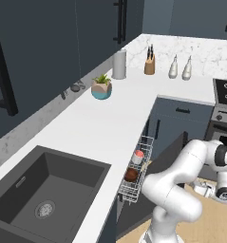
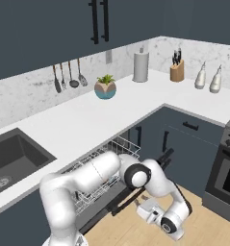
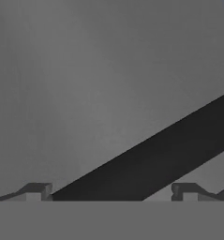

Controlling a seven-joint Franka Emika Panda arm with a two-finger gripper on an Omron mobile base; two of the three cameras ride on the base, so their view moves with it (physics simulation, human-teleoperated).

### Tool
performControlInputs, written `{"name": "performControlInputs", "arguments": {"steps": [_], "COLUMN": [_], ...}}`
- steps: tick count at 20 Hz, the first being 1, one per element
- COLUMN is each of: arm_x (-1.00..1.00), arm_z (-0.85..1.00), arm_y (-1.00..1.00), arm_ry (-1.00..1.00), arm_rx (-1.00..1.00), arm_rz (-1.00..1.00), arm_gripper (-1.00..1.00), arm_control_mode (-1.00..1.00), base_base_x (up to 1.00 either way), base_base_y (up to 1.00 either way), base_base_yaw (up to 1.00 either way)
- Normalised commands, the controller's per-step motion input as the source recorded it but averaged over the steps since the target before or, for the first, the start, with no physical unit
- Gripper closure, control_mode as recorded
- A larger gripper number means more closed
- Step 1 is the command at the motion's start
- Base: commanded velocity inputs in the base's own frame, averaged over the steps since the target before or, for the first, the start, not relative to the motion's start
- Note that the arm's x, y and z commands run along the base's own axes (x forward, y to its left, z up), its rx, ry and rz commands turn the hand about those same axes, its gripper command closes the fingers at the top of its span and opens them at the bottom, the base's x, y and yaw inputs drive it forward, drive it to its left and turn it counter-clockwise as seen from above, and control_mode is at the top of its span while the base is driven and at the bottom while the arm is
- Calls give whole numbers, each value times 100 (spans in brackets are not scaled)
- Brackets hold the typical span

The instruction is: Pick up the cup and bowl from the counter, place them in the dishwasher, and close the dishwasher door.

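The pale cup (image 1: 138, 155) with its red-pink inside and the dark reddish-brown bowl (image 1: 131, 175) both sit in the pulled-out wire rack (image 1: 146, 144) of the dishwasher, the cup behind the bowl. The dishwasher door (image 1: 168, 154) hangs open, a dark blue-grey panel beside the rack. My gripper (image 1: 199, 188) is low in front of the door, below counter height, also seen from the right base (image 2: 144, 210). In the hand view the gripper (image 3: 111, 192) is open, its fingertips (image 3: 36, 191) wide apart, facing a flat grey surface crossed by a dark diagonal band (image 3: 155, 159).
The white counter (image 1: 100, 128) holds a teal plant pot (image 1: 101, 88), a tall grey canister (image 1: 119, 64), a knife block (image 1: 149, 64) and two bottles (image 1: 180, 68). The dark sink (image 1: 43, 190) lies at the left. The oven (image 1: 224, 118) stands to the right, with wooden floor (image 2: 203, 226) below.
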Motion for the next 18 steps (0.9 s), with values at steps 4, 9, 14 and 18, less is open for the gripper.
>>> {"name": "performControlInputs", "arguments": {"steps": [4,9,14,18], "arm_x": [71,77,86,89], "arm_z": [14,26,26,16], "arm_y": [100,100,100,100], "arm_ry": [-3,-4,-3,-1], "arm_rx": [0,0,-1,-1], "arm_rz": [0,0,0,0], "arm_gripper": [-100,-100,-100,-100], "arm_control_mode": [-100,-100,-100,-100], "base_base_x": [0,0,0,0], "base_base_y": [0,0,0,0], "base_base_yaw": [0,0,0,0]}}
